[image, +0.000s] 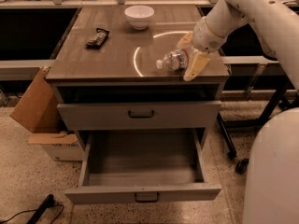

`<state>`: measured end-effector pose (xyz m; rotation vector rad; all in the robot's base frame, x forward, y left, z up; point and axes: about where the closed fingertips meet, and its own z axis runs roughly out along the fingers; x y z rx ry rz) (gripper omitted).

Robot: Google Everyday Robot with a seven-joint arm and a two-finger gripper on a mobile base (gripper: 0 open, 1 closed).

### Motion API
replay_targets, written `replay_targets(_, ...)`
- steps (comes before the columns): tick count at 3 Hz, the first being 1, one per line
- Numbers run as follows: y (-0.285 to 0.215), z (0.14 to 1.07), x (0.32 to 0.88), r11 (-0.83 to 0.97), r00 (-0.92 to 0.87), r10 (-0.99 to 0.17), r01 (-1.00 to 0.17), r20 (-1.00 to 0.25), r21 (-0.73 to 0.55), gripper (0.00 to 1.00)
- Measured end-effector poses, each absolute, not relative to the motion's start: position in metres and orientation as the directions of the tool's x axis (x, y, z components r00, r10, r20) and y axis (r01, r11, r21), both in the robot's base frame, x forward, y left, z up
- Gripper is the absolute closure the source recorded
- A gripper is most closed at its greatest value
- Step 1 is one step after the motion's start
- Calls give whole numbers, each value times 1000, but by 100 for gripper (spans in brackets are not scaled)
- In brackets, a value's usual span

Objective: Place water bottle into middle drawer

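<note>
white bowl (139, 16): countertop (117, 55) rear | dark snack packet (96, 37): countertop left | cardboard box (33, 110): on floor at left

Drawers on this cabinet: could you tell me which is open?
The lower, middle drawer, pulled out; the upper drawer is shut. The gripper is by the water bottle.

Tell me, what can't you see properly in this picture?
Camera view:
The bottle: right end covered by the gripper, at the tabletop's front right.
The open drawer: floor nearest us hidden by its front panel.
The packet: writing too small.
The robot arm: cut off by the top edge.
</note>
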<state>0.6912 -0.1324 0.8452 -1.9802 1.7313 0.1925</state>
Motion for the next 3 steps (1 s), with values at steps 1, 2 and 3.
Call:
replay_targets(1, -129, 847, 692, -75, 192, -884, -958, -427, -276, 49)
replay_targets(2, -128, 863, 674, -76, 208, -877, -951, -434, -301, 80)
replay_targets(3, -124, 882, 632, -78, 222, -861, -947, -457, -312, 100)
